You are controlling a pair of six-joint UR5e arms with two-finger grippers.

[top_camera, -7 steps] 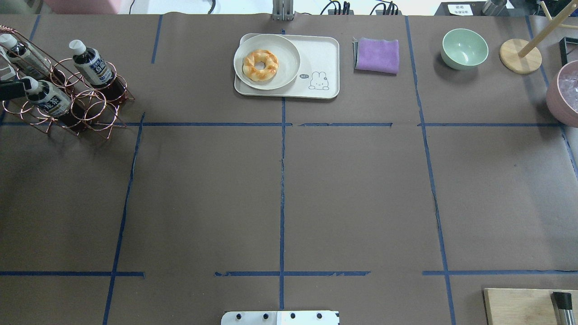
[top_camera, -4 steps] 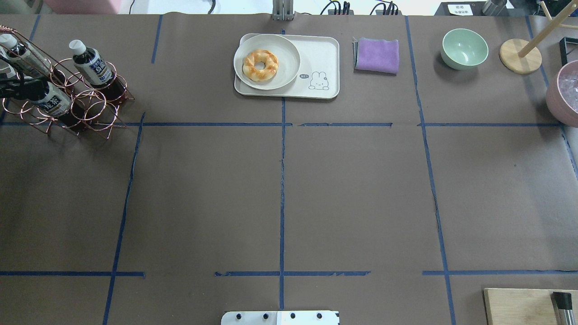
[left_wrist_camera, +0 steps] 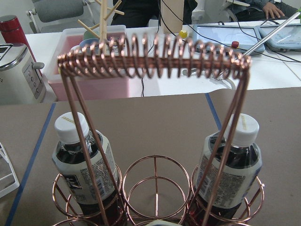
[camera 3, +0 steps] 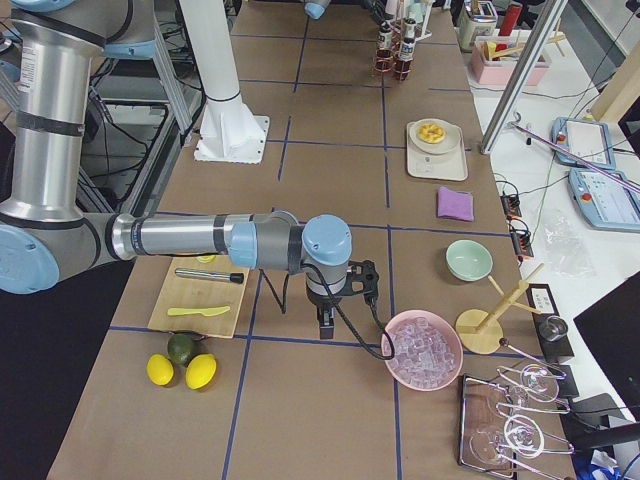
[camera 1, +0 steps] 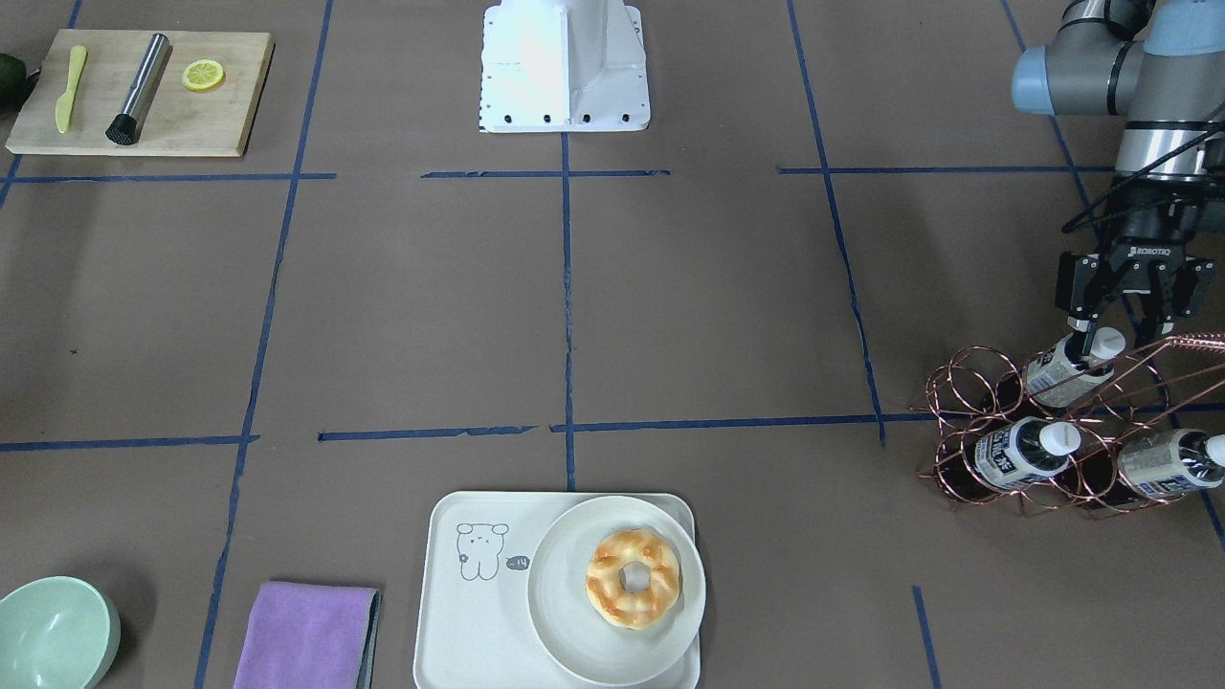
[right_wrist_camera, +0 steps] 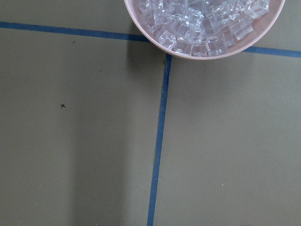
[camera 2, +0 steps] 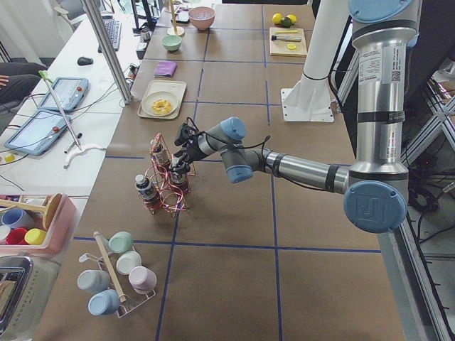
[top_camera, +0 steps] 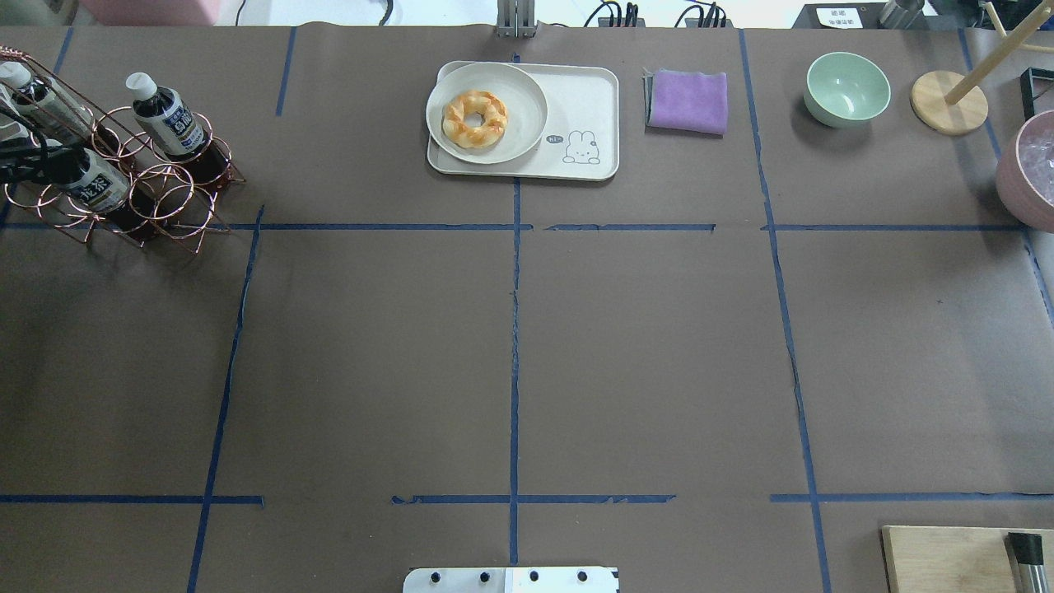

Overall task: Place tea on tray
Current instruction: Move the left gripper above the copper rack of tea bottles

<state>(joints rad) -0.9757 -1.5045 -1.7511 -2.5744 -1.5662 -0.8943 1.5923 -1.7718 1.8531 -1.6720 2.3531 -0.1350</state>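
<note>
1. The bench (top_camera: 659, 346) is carrying everything we are describing.
2. The tray (camera 1: 459, 612) is lying well apart from the rack and is bearing a round plate (camera 1: 574, 641).
3. The copper wire rack (left_wrist_camera: 155, 59) is holding the tea (camera 1: 1057, 368) upright in a ring.
4. The left hand (camera 1: 1110, 335) is hanging with its fingers spread either side of the tea's cap, not clamped on it.
5. The right hand (camera 3: 335, 305) is hovering near a pink bowl (camera 3: 420, 385) of ice. We cannot tell how wide it is.

My table (top_camera: 659, 371), brown paper w/ blue tape, carries: copper wire rack (top_camera: 155, 194), tray (top_camera: 589, 99), purple cloth (top_camera: 688, 100), green bowl (top_camera: 847, 88), cutting board (camera 1: 191, 120), pink ice bowl (top_camera: 1011, 185).
</note>
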